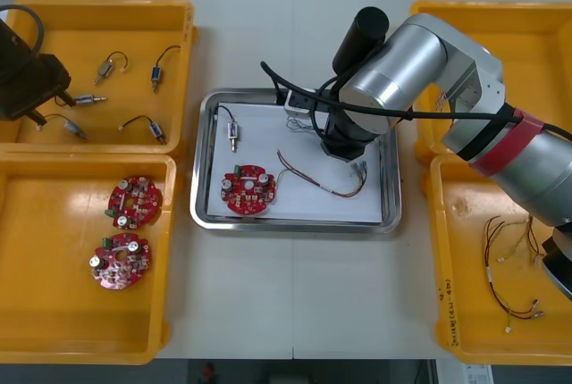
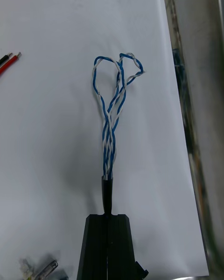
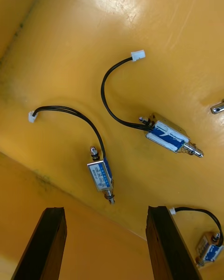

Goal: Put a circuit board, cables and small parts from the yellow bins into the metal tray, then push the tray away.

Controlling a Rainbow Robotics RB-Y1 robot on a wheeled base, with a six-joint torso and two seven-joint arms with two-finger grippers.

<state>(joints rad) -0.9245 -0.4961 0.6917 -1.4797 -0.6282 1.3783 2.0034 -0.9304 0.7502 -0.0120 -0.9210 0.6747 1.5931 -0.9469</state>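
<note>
From where I stand the right gripper (image 2: pixel 108 196) pinches the tip of the blue and white cable (image 2: pixel 112 116) over the white sheet in the metal tray (image 2: pixel 196 121), close to one rim, so a sloppy drop could drape it over the edge, while the left gripper (image 3: pixel 105 211) hangs open above a yellow bin (image 3: pixel 140 18)

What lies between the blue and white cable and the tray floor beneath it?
Only a white sheet. The right gripper, jaws shut on the blue and white cable, holds it over a bare white patch of the sheet; the red and yellow cable lies aside. The left gripper hovers over a yellow bin.
</note>
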